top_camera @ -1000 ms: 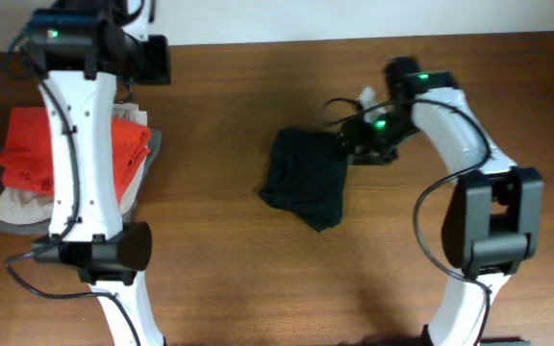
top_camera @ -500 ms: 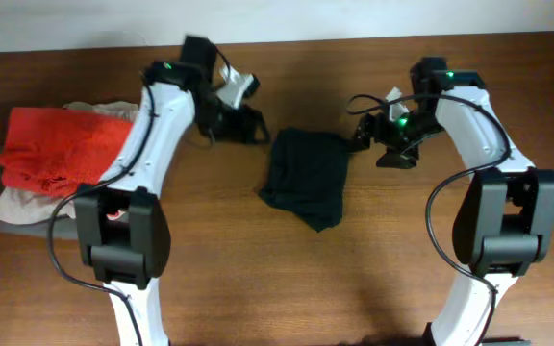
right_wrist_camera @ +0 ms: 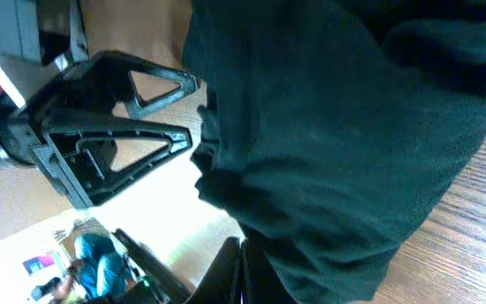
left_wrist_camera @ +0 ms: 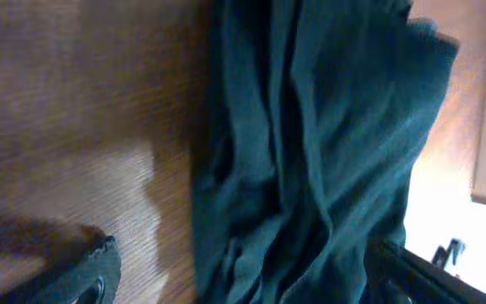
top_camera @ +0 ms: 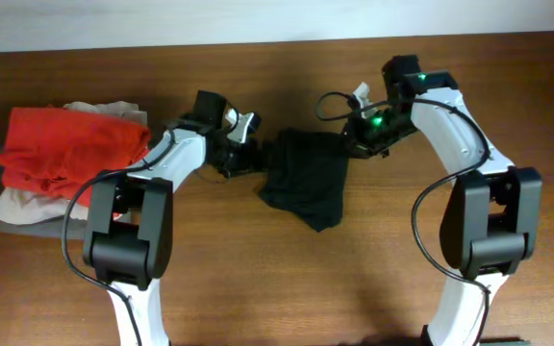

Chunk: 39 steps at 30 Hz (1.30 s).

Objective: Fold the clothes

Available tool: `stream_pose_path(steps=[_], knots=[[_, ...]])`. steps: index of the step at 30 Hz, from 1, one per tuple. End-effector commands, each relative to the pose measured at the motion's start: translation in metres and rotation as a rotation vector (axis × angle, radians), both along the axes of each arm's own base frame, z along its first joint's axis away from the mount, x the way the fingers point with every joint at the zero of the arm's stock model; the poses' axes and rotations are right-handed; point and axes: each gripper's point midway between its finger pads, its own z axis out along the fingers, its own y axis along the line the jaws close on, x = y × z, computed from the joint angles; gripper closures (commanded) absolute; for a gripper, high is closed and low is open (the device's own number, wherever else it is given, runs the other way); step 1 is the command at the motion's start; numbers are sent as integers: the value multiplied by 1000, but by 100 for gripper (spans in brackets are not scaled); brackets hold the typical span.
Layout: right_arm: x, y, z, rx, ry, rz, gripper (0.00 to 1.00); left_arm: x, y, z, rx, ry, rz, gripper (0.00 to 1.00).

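You've got the clothes point(top_camera: 306, 178), a black crumpled bundle, lying on the counter point(top_camera: 402, 288) near the middle of the overhead frame, a bit above centre, w/ one point of fabric trailing toward the lower right. Your left hand point(top_camera: 255, 154) sits at the bundle's left edge, low over the wood, and it's released. In the left wrist view its fingers point(left_wrist_camera: 91, 272) stand wide apart in the bottom corners of the frame. The dark cloth fills the space btw them, its folds running top to bottom, and nothing is pinched. Your right hand point(top_camera: 356, 135) is at the bundle's upper right corner and it's shut on nothing, above the cloth. In the right wrist view its fingers point(right_wrist_camera: 233, 272) meet at bottom centre w/ no gap, and the black fabric lies below them and covers most of the frame. The left hand's spread black fingers show in the upper left of that same view, just beside the cloth's far edge, so both hands are at the garment from opposite sides. At the far left of the overhead frame a red garment point(top_camera: 65, 149) lies on top of a beige and grey pile point(top_camera: 22, 207), well apart from the black bundle. Can't tell from any view which part of the shirt is which; it's too bunched.
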Motion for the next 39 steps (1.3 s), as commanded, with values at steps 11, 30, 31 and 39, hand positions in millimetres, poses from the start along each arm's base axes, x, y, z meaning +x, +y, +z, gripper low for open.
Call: stream_pose_path(steps=[11,30,31,39], knots=[[1,-1,-1,-22,46,-60,96,-31,-48,-62,4,186,24,39],[13,-49,20,-19,-8,-163,96,5,-36,13,-220,33,-25,100],[13,-55,23,-19,-13,-178,96,10,-31,22,-223,9,-13,100],[14,-81,28,-21,-17,-229,96,40,1,90,-243,-184,50,100]])
